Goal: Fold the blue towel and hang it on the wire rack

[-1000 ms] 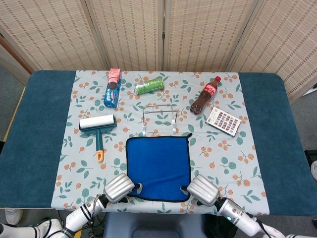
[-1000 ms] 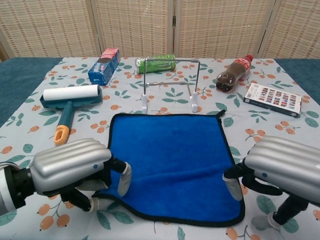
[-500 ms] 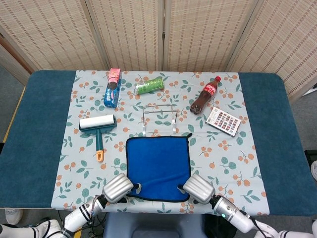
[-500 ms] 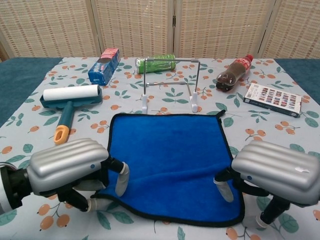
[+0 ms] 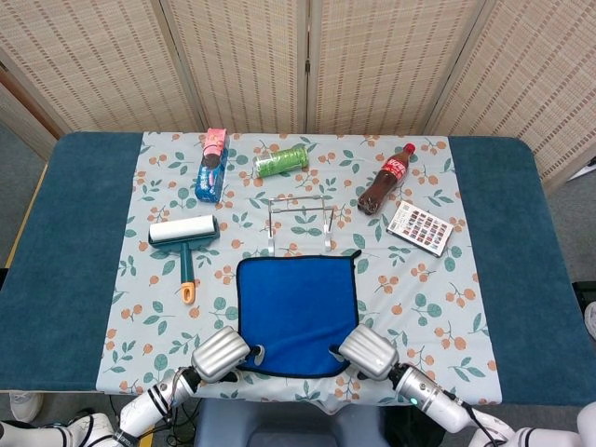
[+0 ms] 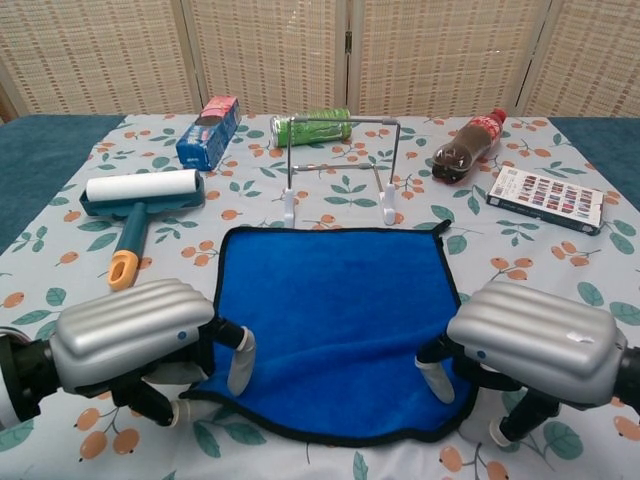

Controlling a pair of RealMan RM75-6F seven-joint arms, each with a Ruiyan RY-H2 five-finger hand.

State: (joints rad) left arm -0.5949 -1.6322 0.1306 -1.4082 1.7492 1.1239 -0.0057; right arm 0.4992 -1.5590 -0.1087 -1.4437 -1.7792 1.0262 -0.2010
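Note:
The blue towel (image 5: 296, 312) (image 6: 335, 320) lies spread flat on the flowered cloth, just in front of the wire rack (image 5: 300, 222) (image 6: 340, 170), which stands upright and bare. My left hand (image 5: 222, 352) (image 6: 130, 335) is at the towel's near left corner, one finger on top of the fabric and the thumb at its edge, pinching it. At the near right corner my right hand (image 5: 369, 351) (image 6: 530, 340) is still partly open, one finger on the towel and the thumb on the flowered cloth beside it. That corner is drawn inward and the near hem curves.
A lint roller (image 5: 183, 237) lies left of the towel. Behind the rack are a pink and blue box (image 5: 212, 166), a green can (image 5: 281, 161) on its side, a cola bottle (image 5: 386, 179) lying down and a printed card box (image 5: 421, 227).
My right hand has slid left and inward, pulling the towel's near right corner with it. The left hand has barely shifted. The cloth's near edge now bulges.

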